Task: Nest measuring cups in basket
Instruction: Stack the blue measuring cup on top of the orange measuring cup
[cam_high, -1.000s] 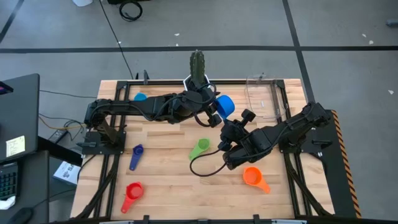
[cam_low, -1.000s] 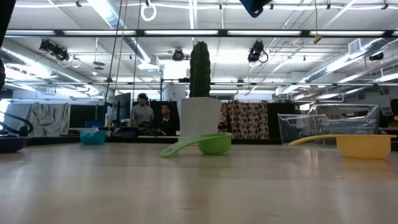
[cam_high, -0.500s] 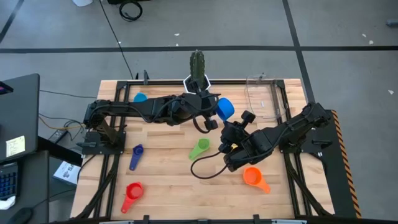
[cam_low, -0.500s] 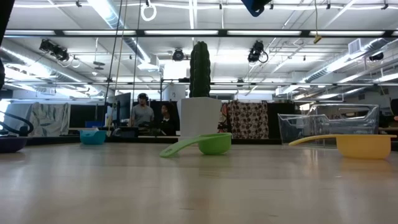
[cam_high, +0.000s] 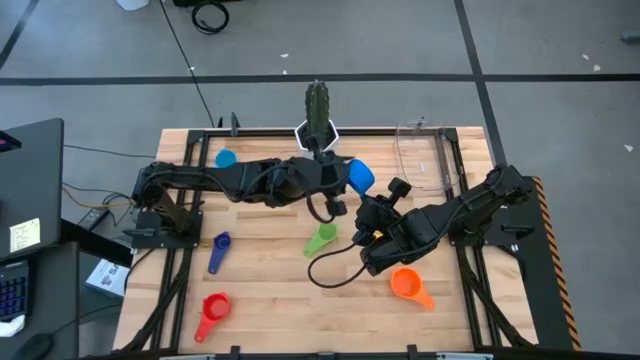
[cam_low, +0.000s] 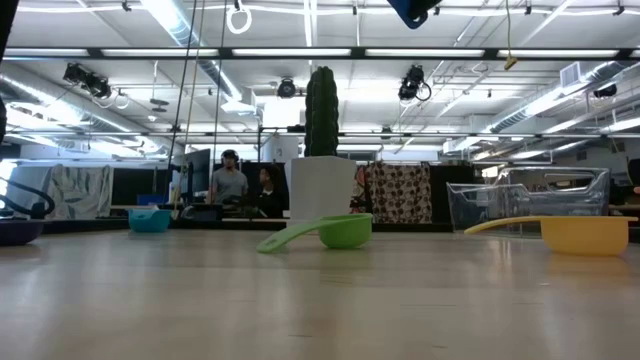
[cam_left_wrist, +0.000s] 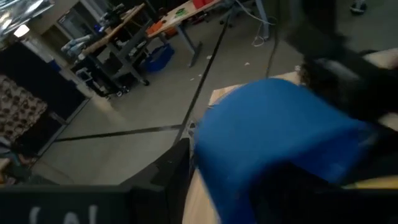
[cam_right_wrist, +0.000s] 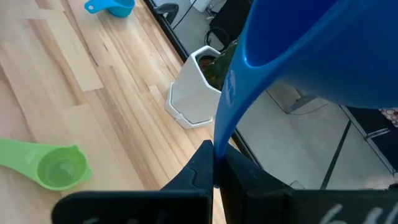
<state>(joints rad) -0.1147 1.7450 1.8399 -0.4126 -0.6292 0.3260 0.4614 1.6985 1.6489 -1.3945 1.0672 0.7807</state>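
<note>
My right gripper (cam_high: 366, 200) is shut on the blue measuring cup (cam_high: 359, 177), held high above the table's middle; the cup also shows at the low view's top edge (cam_low: 412, 9). My left gripper (cam_high: 336, 190) is open just left of the cup's bowl (cam_left_wrist: 273, 137). The green cup (cam_high: 320, 238), orange cup (cam_high: 407, 284), red cup (cam_high: 213, 311), purple cup (cam_high: 219, 250) and light blue cup (cam_high: 225, 157) rest on the table. The yellow cup (cam_low: 583, 234) shows whole only in the low view. The clear basket (cam_high: 421, 158) stands at the far right. My right gripper pinches the blue cup's flat handle (cam_right_wrist: 222, 134) between its two fingers (cam_right_wrist: 200, 163), near the handle's free end. The fingers lie along the handle. The bowl (cam_right_wrist: 311, 43) stands out beyond the fingertips, lifted clear of the table.
A white faceted pot with a green cactus (cam_high: 317, 118) stands at the far edge's middle, just behind both grippers. A black cable (cam_high: 325, 270) loops in the air from my right gripper. People stand in the room beyond the table (cam_low: 229, 180).
My left gripper has turned and opened a little, still beside the blue cup. The cup has stayed in my right gripper, high above the table's middle.
</note>
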